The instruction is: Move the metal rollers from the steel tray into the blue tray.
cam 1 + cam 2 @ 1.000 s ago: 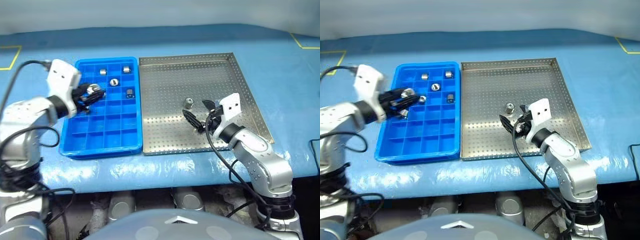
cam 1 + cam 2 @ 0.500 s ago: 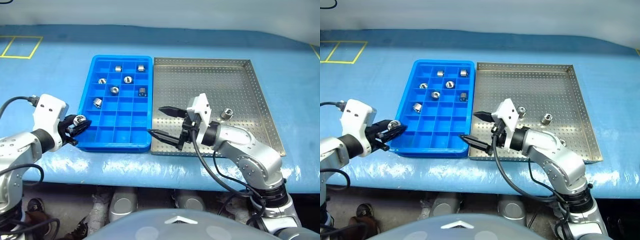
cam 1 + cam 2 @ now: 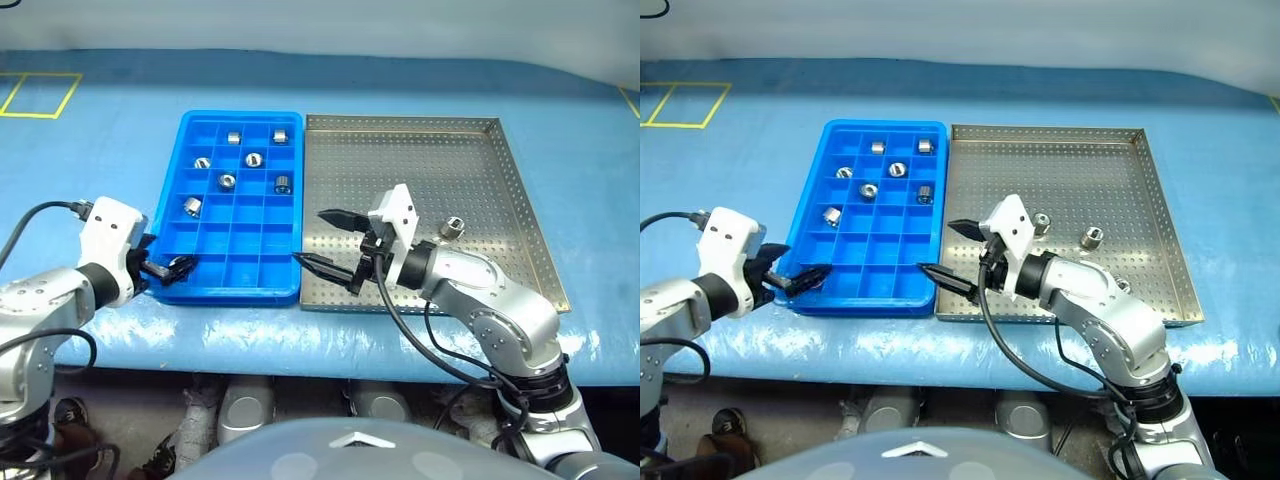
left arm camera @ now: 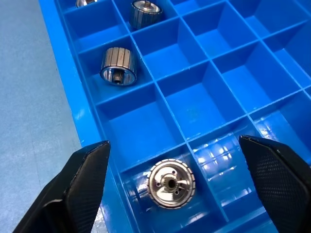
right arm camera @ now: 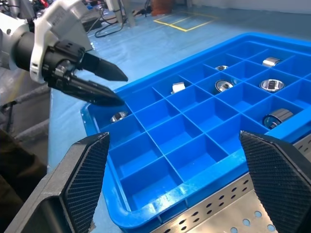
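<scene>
The left gripper hangs with its black fingers spread wide over the corner compartment at about 7 o'clock of the bright blue plastic grid tray, and a small shiny metal roller lies loose on that cell's floor between them, gripped by nothing. The risk, as I judge it, is a fingertip catching the blue tray's low outer rim or a cell wall as this arm pulls away, which could jolt the light tray and rattle the other rollers sitting in the cells toward 12 o'clock. The right gripper also stands fully open and empty, pointing toward 9 o'clock across the seam where the blue tray meets the flat perforated steel tray; one finger hangs above the steel tray's near rim. Three silver rollers remain on the steel tray, among them one at about 3 o'clock and another just beside the right wrist, which looks awkwardly close to the arm for a clean approach, so a sweep of the wrist could knock it rolling over the perforated floor. Open room is best over the bare steel floor toward 12 o'clock and over the light-blue covered worktop at 9 o'clock; the two trays touch along their long sides, so there is no gap between them
</scene>
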